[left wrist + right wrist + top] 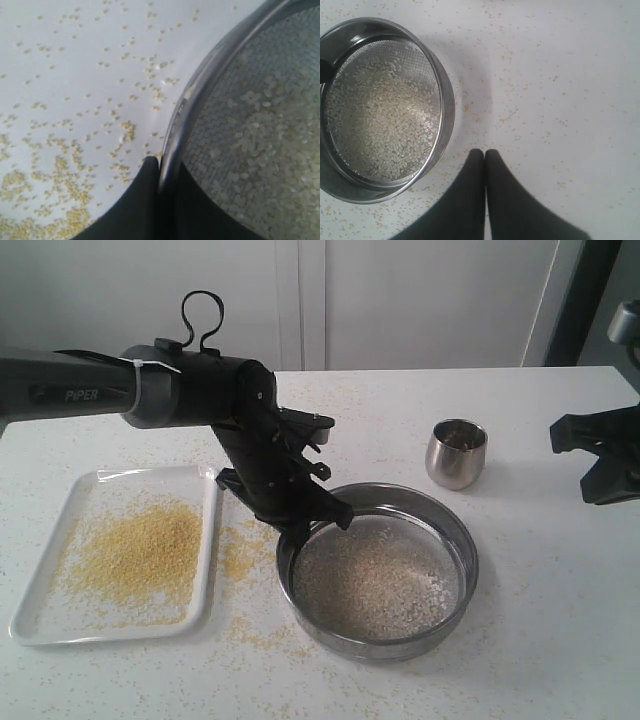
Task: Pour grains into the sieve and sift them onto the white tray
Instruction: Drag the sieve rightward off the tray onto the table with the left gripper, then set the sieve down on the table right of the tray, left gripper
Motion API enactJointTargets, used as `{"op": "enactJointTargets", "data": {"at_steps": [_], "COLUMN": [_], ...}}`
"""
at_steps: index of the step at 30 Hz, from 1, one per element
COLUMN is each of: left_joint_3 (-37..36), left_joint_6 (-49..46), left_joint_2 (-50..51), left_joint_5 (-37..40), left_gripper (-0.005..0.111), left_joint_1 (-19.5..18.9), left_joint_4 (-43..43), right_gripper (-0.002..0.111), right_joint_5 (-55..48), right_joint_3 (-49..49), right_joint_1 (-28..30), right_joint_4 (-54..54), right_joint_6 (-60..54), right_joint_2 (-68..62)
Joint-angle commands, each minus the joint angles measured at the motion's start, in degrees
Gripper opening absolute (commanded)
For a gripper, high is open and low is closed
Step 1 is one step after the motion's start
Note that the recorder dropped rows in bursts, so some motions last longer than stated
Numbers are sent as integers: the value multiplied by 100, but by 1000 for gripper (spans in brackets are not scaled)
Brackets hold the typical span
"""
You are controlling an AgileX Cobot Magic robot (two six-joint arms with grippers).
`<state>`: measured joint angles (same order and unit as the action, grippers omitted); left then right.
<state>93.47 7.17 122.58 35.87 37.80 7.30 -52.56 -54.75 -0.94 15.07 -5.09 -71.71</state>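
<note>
The sieve (471, 558) stands on the table right of the white tray (112, 484). Pale coarse grains (376, 585) cover its mesh, and fine golden grains (135, 555) lie heaped on the tray. My left gripper (312, 525) is shut on the sieve's far-left rim (200, 85), one finger (147, 185) outside the wall and the other inside over the mesh. My right gripper (485, 152) is shut on nothing and hangs above bare table to the right of the sieve (447, 107), at the right edge (598, 490) of the exterior view.
A small steel cup (457, 453) stands upright behind the sieve, toward the right. Spilled golden grains (240, 555) are scattered on the table between tray and sieve and in front of the sieve. The left arm reaches in over the tray's far end.
</note>
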Motion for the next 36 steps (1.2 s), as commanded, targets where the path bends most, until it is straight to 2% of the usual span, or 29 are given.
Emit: {"op": "enactJointTargets", "data": {"at_steps": [1, 12, 36], "left_joint_3": [6, 69, 67], "left_joint_6": [61, 61, 36], "left_joint_2": [73, 73, 73], "left_joint_5": [158, 322, 322], "left_gripper": [0, 0, 0], "left_joint_1": [18, 18, 18], "left_joint_4": [-256, -670, -698], "right_gripper": [0, 0, 0], "right_joint_5": [39, 39, 39], "right_joint_3": [-1, -1, -1], "right_joint_1": [32, 32, 32], "right_joint_4": [-12, -12, -12], "right_joint_6": [-26, -26, -26], "right_joint_2": [31, 31, 31]}}
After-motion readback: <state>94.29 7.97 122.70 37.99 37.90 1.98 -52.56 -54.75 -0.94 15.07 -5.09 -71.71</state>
